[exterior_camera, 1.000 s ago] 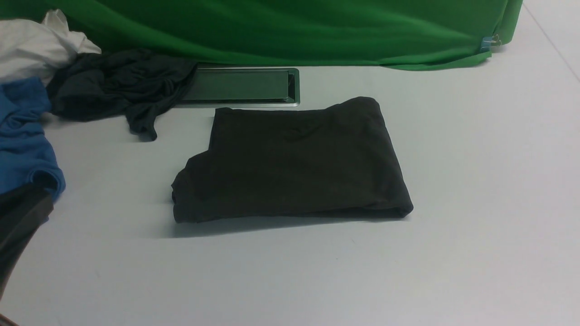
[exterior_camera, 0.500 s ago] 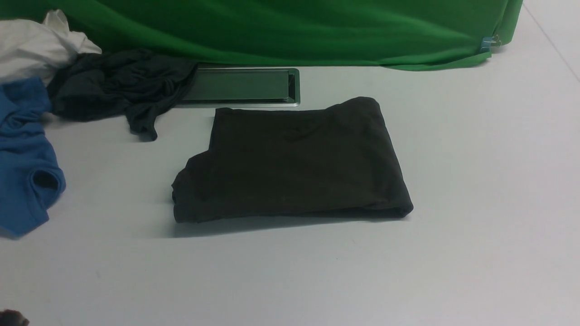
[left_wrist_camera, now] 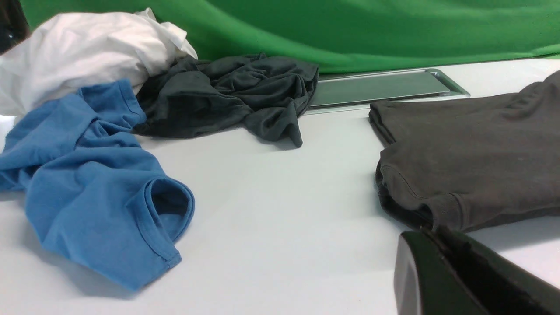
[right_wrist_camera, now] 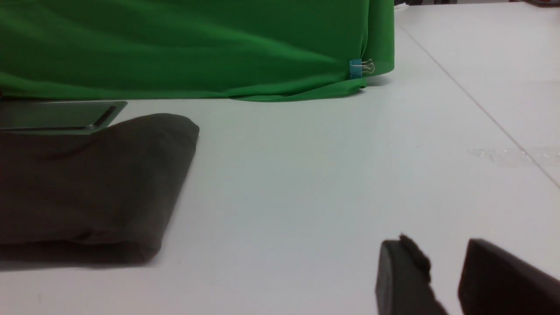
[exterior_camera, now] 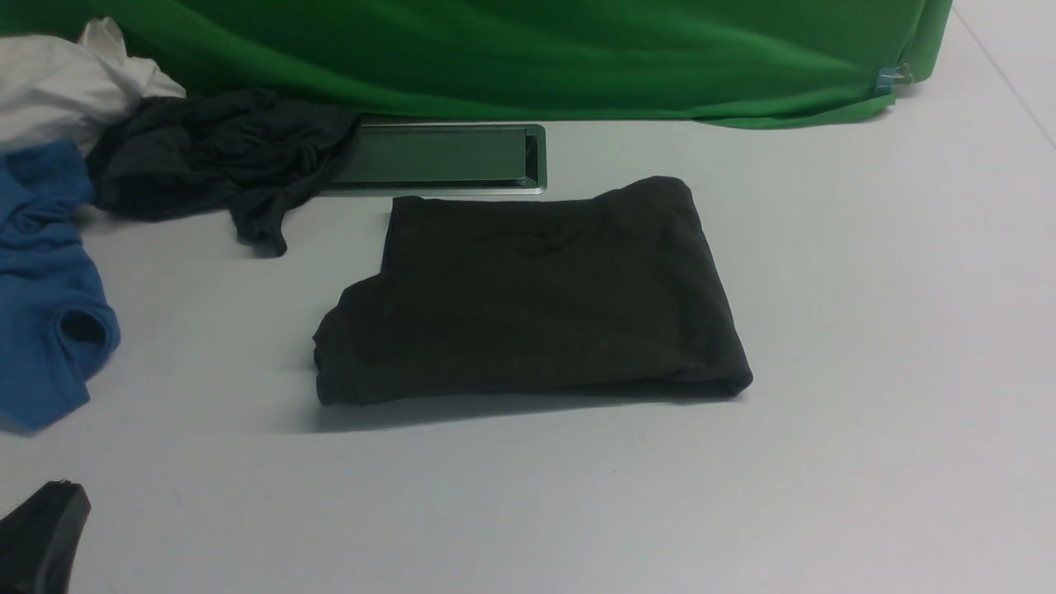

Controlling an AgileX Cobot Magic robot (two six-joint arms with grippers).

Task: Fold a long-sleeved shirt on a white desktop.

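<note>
The long-sleeved shirt (exterior_camera: 532,293) lies folded into a thick black-brown rectangle in the middle of the white desktop (exterior_camera: 866,330). No gripper touches it. My left gripper (exterior_camera: 45,536) shows at the near left corner in the front view, well short of the shirt. In the left wrist view my left gripper (left_wrist_camera: 431,234) is shut and empty, near the shirt (left_wrist_camera: 477,153) at its cuffed corner. My right gripper (right_wrist_camera: 442,251) stands open over bare desktop, right of the shirt (right_wrist_camera: 87,183), nothing between its fingers. It is outside the front view.
A dark teal-grey garment (exterior_camera: 214,157), a blue tee (exterior_camera: 41,280) and a white cloth (exterior_camera: 66,82) are heaped at the far left. The grey cable slot (exterior_camera: 437,157) sits behind the shirt, below the green backdrop (exterior_camera: 528,49). A blue binder clip (right_wrist_camera: 356,68) holds the backdrop's corner.
The left arm's dark shape left the blue tee at the left edge, and its tip now shows at the near left corner. The shirt has not moved.
</note>
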